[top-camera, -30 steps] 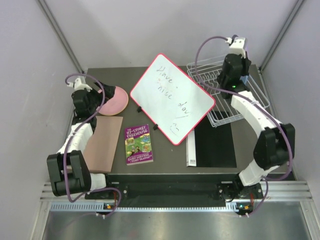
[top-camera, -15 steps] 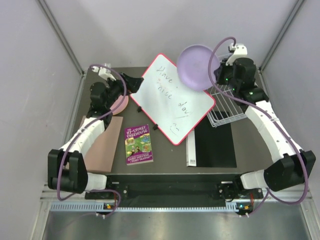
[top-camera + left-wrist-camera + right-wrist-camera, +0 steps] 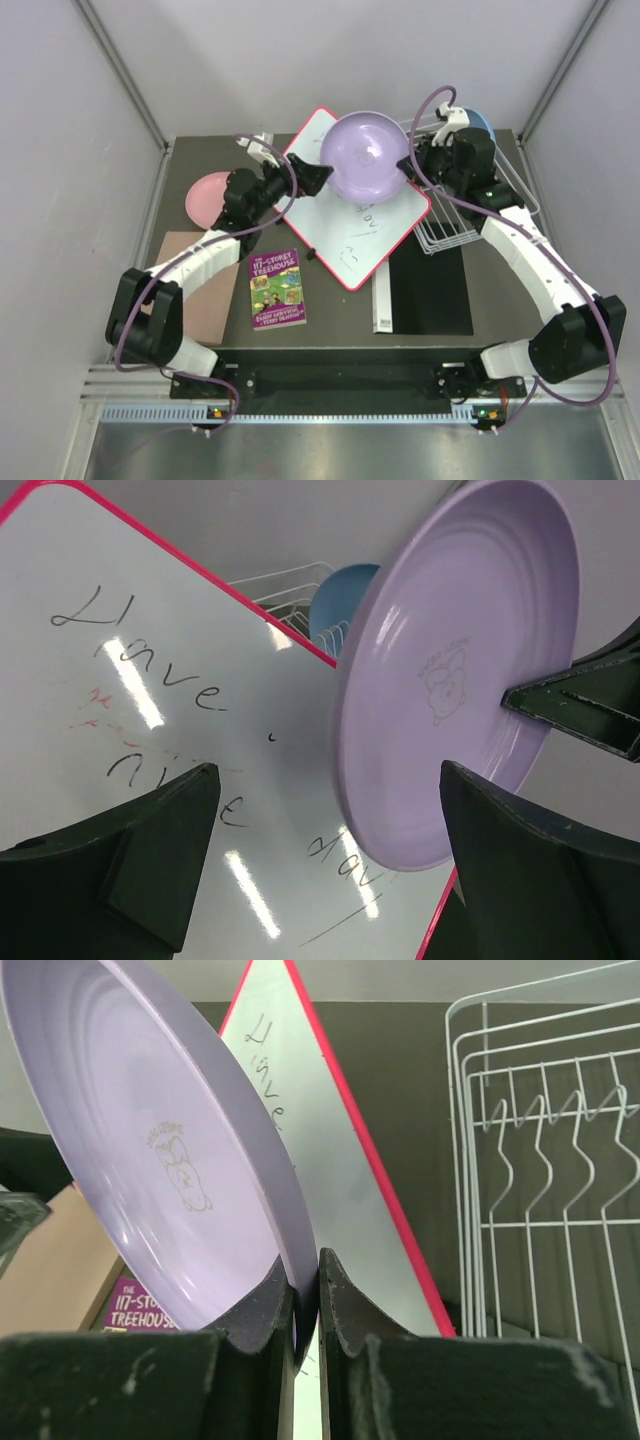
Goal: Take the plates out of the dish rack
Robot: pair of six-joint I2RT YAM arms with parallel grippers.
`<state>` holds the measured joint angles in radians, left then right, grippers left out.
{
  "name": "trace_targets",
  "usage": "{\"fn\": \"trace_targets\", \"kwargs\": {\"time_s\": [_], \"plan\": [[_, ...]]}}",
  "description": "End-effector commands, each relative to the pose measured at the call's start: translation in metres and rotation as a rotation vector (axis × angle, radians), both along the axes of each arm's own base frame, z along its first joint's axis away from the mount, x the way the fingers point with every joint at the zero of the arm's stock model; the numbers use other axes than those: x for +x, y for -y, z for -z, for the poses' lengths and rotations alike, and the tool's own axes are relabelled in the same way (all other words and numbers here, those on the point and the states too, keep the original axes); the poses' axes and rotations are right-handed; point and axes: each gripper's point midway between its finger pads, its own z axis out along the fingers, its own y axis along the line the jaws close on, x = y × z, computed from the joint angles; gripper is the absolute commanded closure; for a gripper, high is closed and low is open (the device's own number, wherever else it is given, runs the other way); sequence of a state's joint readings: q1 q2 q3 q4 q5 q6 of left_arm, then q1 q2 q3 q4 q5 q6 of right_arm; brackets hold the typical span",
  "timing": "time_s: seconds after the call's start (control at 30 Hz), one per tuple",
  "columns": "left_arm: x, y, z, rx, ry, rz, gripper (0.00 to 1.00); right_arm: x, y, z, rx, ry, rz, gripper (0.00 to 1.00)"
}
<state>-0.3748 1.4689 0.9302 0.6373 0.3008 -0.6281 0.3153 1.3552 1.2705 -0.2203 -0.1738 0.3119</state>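
My right gripper (image 3: 408, 168) is shut on the rim of the lilac-purple plate (image 3: 365, 155) and holds it tilted in the air above the whiteboard. In the right wrist view the gripper (image 3: 305, 1295) pinches the plate's (image 3: 160, 1150) edge. My left gripper (image 3: 315, 178) is open at the plate's left edge, with the plate (image 3: 470, 660) ahead of its spread fingers (image 3: 160, 840) and not touching them. The pink plate (image 3: 215, 195) lies on the table at the left. The light blue plate (image 3: 482, 122) stands in the white dish rack (image 3: 455, 235). The orange-yellow plate is out of view.
The red-rimmed whiteboard (image 3: 355, 240) lies tilted at the middle. A purple book (image 3: 278, 288) and a brown board (image 3: 205, 290) lie front left. A black mat (image 3: 430, 290) lies in front of the rack. The grey walls stand close around.
My right arm carried the lilac plate away from the rack, left over the whiteboard. My left arm swung right, away from the pink plate, up to the lilac plate.
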Motion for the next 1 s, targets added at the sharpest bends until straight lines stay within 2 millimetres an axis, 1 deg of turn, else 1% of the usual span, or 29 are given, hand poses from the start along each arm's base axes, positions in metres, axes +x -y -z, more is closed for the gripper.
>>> {"fn": "trace_targets", "kwargs": {"time_s": [0.0, 0.07, 0.1, 0.13, 0.17, 0.2, 0.23, 0.27, 0.37, 0.4, 0.5, 0.53, 0.57, 0.6, 0.63, 0.7, 0.73, 0.8, 0.83, 0.87, 0.9, 0.93, 0.97], "plan": [[0.001, 0.017, -0.036, -0.017, 0.130, 0.007, 0.05, -0.002, -0.020, -0.030, 0.073, 0.086, -0.057, 1.00], [0.000, 0.022, -0.038, -0.018, 0.136, 0.014, 0.06, -0.003, -0.025, -0.028, 0.075, 0.082, -0.073, 1.00], [0.000, 0.027, -0.036, -0.007, 0.138, 0.023, 0.09, -0.003, -0.026, -0.030, 0.080, 0.086, -0.077, 1.00], [0.000, 0.028, -0.039, -0.005, 0.143, 0.024, 0.13, -0.005, -0.029, -0.030, 0.087, 0.084, -0.093, 1.00], [0.001, 0.029, -0.037, 0.001, 0.137, 0.019, 0.21, -0.006, -0.029, -0.029, 0.089, 0.083, -0.097, 1.00], [0.003, 0.030, -0.033, 0.010, 0.131, 0.019, 0.26, -0.007, -0.030, -0.027, 0.093, 0.079, -0.099, 1.00], [0.003, 0.030, -0.033, 0.010, 0.130, 0.019, 0.30, -0.008, -0.031, -0.029, 0.101, 0.085, -0.104, 1.00], [0.004, 0.030, -0.033, 0.008, 0.129, 0.018, 0.32, -0.010, -0.032, -0.028, 0.104, 0.083, -0.114, 1.00], [0.006, 0.031, -0.029, 0.009, 0.121, 0.018, 0.44, -0.013, -0.034, -0.026, 0.115, 0.075, -0.127, 1.00], [0.006, 0.031, -0.028, 0.009, 0.118, 0.017, 0.55, -0.013, -0.035, -0.025, 0.116, 0.075, -0.131, 1.00], [0.007, 0.030, -0.026, 0.010, 0.117, 0.009, 0.73, -0.014, -0.037, -0.024, 0.122, 0.071, -0.147, 1.00], [0.007, 0.029, -0.025, 0.009, 0.114, 0.008, 0.88, -0.015, -0.039, -0.024, 0.123, 0.070, -0.156, 1.00], [0.006, 0.029, -0.025, 0.011, 0.116, 0.009, 0.95, -0.015, -0.038, -0.025, 0.128, 0.075, -0.154, 1.00], [0.007, 0.029, -0.024, 0.013, 0.114, 0.004, 1.00, -0.015, -0.039, -0.026, 0.129, 0.077, -0.156, 1.00], [0.006, 0.028, -0.023, 0.018, 0.112, 0.004, 1.00, -0.015, -0.040, -0.026, 0.129, 0.079, -0.164, 1.00], [0.008, 0.024, -0.023, 0.034, 0.118, -0.024, 1.00, -0.015, -0.040, -0.027, 0.129, 0.085, -0.168, 0.86], [0.009, 0.021, -0.024, 0.038, 0.122, -0.042, 1.00, -0.016, -0.039, -0.029, 0.127, 0.090, -0.165, 0.81], [0.009, 0.012, -0.031, 0.059, 0.144, -0.083, 1.00, -0.015, -0.035, -0.030, 0.114, 0.097, -0.150, 0.55], [0.012, 0.004, -0.036, 0.073, 0.150, -0.127, 1.00, -0.014, -0.031, -0.033, 0.100, 0.109, -0.123, 0.46], [0.015, -0.009, -0.036, 0.109, 0.131, -0.165, 1.00, -0.013, -0.024, -0.033, 0.076, 0.118, -0.102, 0.45], [0.017, -0.019, -0.046, 0.108, 0.141, -0.196, 1.00, -0.012, -0.016, -0.031, 0.056, 0.114, -0.073, 0.44], [0.019, -0.028, -0.049, 0.111, 0.134, -0.212, 1.00, -0.011, -0.006, -0.036, 0.041, 0.132, -0.026, 0.43], [0.022, -0.052, -0.058, 0.095, 0.130, -0.259, 1.00, -0.010, 0.003, -0.036, 0.017, 0.142, -0.001, 0.38]]}}
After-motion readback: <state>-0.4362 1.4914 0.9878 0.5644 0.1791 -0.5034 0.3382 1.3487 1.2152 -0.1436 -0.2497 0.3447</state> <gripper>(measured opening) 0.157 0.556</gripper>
